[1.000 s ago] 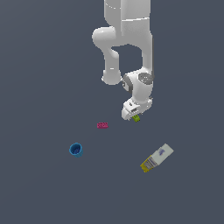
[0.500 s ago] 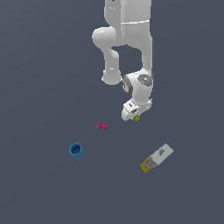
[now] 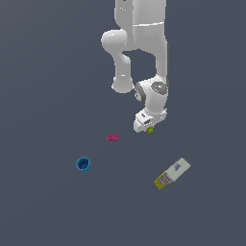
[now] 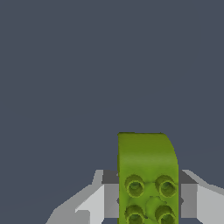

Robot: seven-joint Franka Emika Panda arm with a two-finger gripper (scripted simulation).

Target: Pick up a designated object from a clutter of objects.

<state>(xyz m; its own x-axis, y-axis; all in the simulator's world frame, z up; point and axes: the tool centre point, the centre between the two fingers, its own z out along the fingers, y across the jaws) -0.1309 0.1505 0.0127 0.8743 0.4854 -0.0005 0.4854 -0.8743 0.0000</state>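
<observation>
Four small things make up the clutter, and one of them, the yellow-green brick, sits right at the tip of the gripper under the white arm. In the wrist view the brick fills the space between the two grey fingers, one on each side of it and pressed against its flanks, so the fingers are clamped on the brick. Its studded face points toward the wrist camera, with four round studs showing, and its smooth end reaches out past the fingertips. Whether the brick touches the table or hangs just above it cannot be told from either view.

Taking the brick as the landmark, the magenta brick lies near it toward the exterior view's left and slightly lower in that picture, apart from the gripper. The blue cup stands farther out in the same direction, beyond the magenta brick, upright with its open mouth visible. The white box lies lower in the exterior view and a little toward its right, flat on the table and turned at a slant, its yellow end pointing away from the brick. None of these three touches another or the arm.

The wrist view shows only plain dark table beyond the brick.
</observation>
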